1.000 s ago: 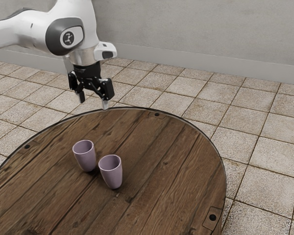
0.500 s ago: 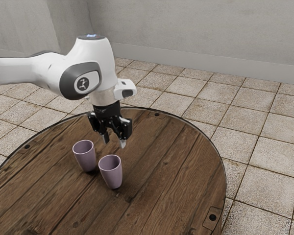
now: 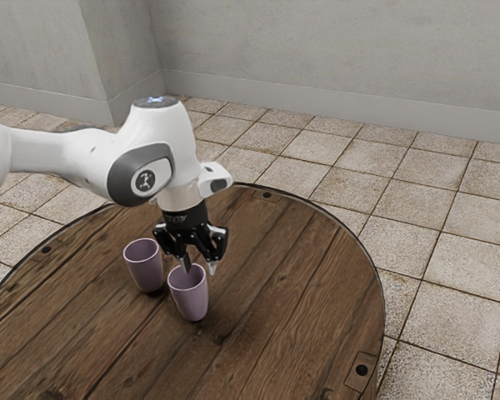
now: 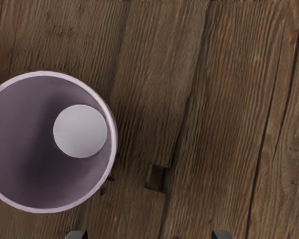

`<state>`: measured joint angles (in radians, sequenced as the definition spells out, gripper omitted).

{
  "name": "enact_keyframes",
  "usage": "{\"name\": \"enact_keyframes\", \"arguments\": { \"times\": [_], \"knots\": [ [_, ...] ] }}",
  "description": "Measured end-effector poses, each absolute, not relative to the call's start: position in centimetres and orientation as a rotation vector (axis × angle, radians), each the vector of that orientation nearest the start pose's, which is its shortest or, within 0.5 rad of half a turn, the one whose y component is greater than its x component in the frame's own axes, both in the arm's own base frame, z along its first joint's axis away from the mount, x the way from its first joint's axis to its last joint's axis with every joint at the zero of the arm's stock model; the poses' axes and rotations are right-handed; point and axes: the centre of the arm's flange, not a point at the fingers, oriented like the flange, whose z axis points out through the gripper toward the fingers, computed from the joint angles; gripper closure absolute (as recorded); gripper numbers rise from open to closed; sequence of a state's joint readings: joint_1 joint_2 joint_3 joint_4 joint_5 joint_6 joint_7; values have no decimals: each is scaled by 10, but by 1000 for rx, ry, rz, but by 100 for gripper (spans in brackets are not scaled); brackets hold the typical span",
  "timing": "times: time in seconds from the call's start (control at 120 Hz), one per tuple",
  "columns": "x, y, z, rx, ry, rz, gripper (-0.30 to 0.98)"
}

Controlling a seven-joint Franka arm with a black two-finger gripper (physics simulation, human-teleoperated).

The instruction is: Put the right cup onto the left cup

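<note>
end effector [image 3: 200, 270] looks wide open, holding nothing, just above the closer cup [image 3: 190, 298]. imo if it drops off-center, 1 finger clips that rim and tips it into the farther cup [image 3: 144, 268], both upright on the bench [image 3: 292, 308] rn.

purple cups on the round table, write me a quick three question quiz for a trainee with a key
1. True or false: the cup on the exterior view's left and the cup on the exterior view's right stand unstacked.
2. Multiple choice: the pincer is a) shut on a cup, b) open.
3. Fill in: the round table has a top of ____ planks.

Key: 1 true; 2 b; 3 wooden
</note>
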<state>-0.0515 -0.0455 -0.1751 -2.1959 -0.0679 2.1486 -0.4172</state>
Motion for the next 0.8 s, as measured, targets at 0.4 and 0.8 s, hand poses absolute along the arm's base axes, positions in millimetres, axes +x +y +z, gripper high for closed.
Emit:
{"name": "enact_keyframes", "arguments": {
  "times": [0.4,0.8],
  "knots": [
    [540,-90,340,-3133,-526,46,42],
    [549,-90,334,-3129,-557,-8,66]
  ]
}}
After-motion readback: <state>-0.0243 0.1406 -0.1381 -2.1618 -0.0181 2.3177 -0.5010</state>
